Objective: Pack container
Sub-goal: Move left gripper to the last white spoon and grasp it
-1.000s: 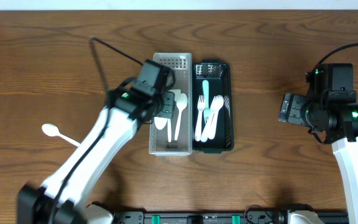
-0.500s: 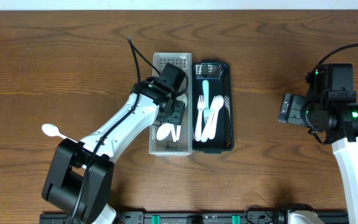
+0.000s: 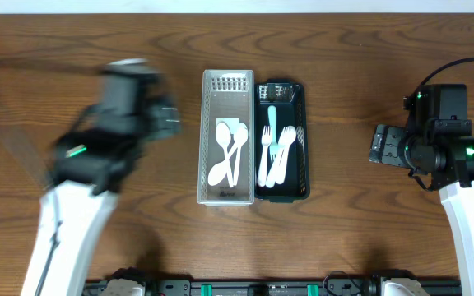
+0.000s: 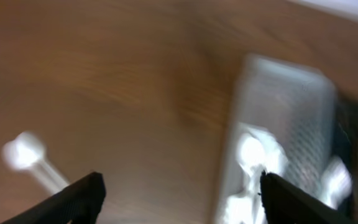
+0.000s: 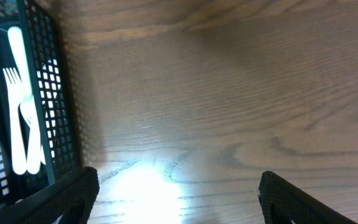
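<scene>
A pale grey slotted container (image 3: pixel 212 99) in the middle of the table holds white spoons (image 3: pixel 225 152). Touching its right side, a black mesh container (image 3: pixel 303 140) holds white forks (image 3: pixel 274 160) and one teal utensil (image 3: pixel 271 122). My left gripper (image 3: pixel 169 115) is blurred, left of the grey container and apart from it. In the left wrist view it (image 4: pixel 179 199) is open and empty over bare wood, with a loose white spoon (image 4: pixel 27 152) to its left and the grey container (image 4: pixel 303 106) to its right. My right gripper (image 5: pixel 176 193) is open and empty, right of the black container (image 5: pixel 48 93).
The left arm (image 3: pixel 72 205) stretches from the front edge over the left part of the table and covers the wood there in the overhead view. The right arm (image 3: pixel 467 189) stands at the far right. A strong glare patch (image 5: pixel 148 180) lies under the right gripper.
The left gripper has opened over the grey container, left a spoon in it, and swung away to the left. The right arm has not moved.
</scene>
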You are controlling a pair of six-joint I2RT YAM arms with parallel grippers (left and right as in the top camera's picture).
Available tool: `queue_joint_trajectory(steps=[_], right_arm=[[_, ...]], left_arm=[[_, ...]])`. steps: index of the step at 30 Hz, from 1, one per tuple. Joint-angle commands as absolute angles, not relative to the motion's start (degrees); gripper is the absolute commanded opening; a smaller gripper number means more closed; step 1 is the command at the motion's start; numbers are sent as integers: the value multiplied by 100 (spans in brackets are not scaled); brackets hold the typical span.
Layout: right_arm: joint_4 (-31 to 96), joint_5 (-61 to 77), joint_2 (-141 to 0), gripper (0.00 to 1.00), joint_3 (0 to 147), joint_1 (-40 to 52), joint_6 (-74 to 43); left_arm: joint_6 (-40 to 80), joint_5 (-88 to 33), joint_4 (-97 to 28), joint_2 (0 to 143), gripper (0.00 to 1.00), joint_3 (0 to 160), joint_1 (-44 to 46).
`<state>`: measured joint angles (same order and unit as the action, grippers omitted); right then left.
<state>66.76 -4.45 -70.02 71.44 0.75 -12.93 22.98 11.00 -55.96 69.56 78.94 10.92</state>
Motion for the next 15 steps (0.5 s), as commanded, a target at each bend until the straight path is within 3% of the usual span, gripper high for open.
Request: queue_joint_trajectory(steps=[1,4,8,15], right_arm=[[6687,-427,-7013,86,7131,-16,-1210],[6689,-425,-7013,86,7131,-16,-1210],[6689,-425,-7013,86,7131,-16,-1210],[6731,-427,-7013,86,7131,-16,-1210]], left_arm=[[3450,1457,-6023,6770,89,7817,-119],[3459,1057,-6213,6796,95,7660,-1304],[3522,250,-6206,7166,96,7321,-2561],[3621,-257,-5771,8263,100,6646,-3612]])
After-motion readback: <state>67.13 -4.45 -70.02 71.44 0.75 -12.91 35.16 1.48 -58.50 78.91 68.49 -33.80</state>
